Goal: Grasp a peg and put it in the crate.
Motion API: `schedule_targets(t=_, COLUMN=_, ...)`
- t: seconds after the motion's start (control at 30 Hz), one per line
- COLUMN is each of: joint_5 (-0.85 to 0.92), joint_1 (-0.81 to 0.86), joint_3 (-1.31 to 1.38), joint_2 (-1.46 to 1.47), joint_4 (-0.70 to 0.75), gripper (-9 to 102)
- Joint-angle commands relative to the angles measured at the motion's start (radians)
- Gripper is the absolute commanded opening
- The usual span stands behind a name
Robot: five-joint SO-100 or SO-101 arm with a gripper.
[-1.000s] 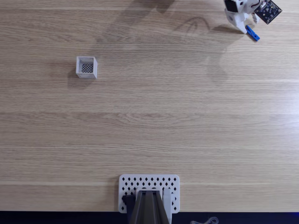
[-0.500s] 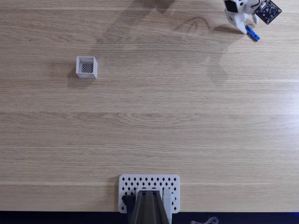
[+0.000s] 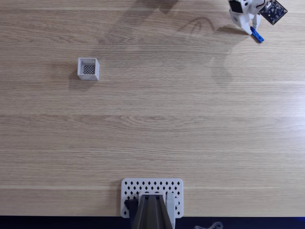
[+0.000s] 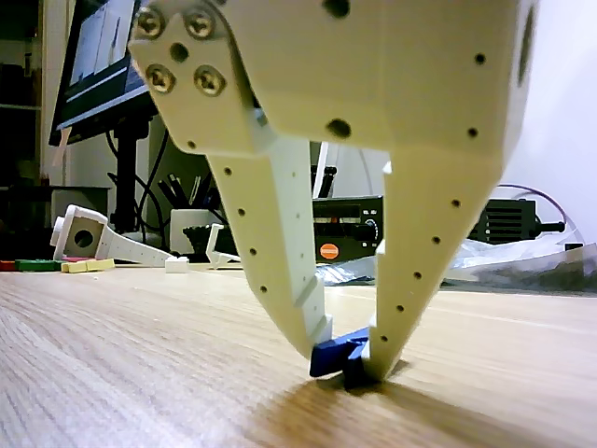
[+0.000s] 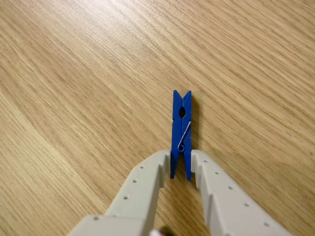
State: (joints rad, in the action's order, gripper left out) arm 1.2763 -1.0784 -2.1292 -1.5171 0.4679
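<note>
- Here, in the fixed view, the arm's white gripper (image 3: 251, 25) sits in the upper right corner of the frame, reaching down to the wooden bench (image 3: 157, 119), with a dark circuit board showing at its side.
- In the other view the gripper (image 4: 350, 359) stands nearly upright, its two cream fingers tapering down to the bench surface (image 4: 121, 373) with their tips touching or nearly touching the wood.
- In the wrist view the gripper (image 5: 179, 164) enters from the bottom edge, its fingers closed in on either side of the near end of the peg (image 5: 181, 132); both tips press against the peg's flanks, so it is gripping the peg.
- One peg: bright blue plastic, slim and elongated, with a small metal spring wire across its middle and a notched far end. It lies flat on the bench, pointing away from the gripper in the wrist view.
- In the fixed view the peg (image 3: 257, 35) juts out just below the gripper, slanted toward the lower right.
- In the other view the peg (image 4: 340, 356) shows as a blue block pinched between the fingertips, on the bench.
- One crate (image 3: 88, 68): small, white, square, open-topped with a dark-holed mesh bottom, standing in the upper left part of the fixed view, well apart from the peg.
- One flat white perforated plate (image 3: 131, 187) lies at the bottom centre of the fixed view, carrying a dark post.
</note>
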Motion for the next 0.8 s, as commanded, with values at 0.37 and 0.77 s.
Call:
schedule_targets(t=0.37, joint_5=-0.014, joint_1=0.071, joint_3=-0.061, joint_2=-0.198, joint_4=-0.316, gripper=-1)
schedule_targets(t=0.77, joint_5=0.002, joint_1=0.532, joint_3=-0.399, joint_2=-0.660, joint_4=-0.630, gripper=-1)
